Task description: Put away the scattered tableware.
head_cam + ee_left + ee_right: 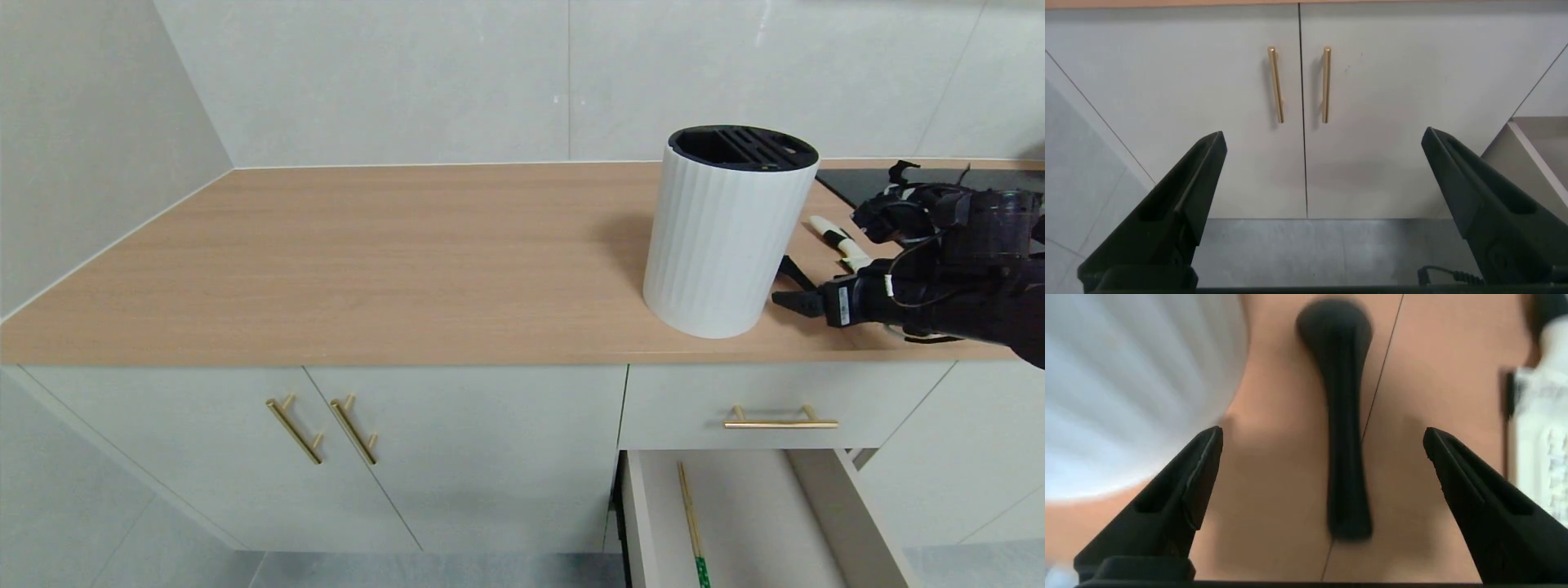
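Right gripper point(1321, 437): wide open, holding nothing, one jaw either side of the slim black utensil handle point(1343, 433). This lies on the pale wooden countertop point(408, 261), just beside the white ribbed cylindrical holder point(722, 245). The handle is probably light, stiff and smooth (possibly slippery); grip at mid-shaft.

you'll find your wooden countertop point(367, 261) carrying a white ribbed holder point(727, 245); at its 3 o'clock lies a black handle point(1343, 433), at 2 o'clock a white-handled utensil point(841, 242).
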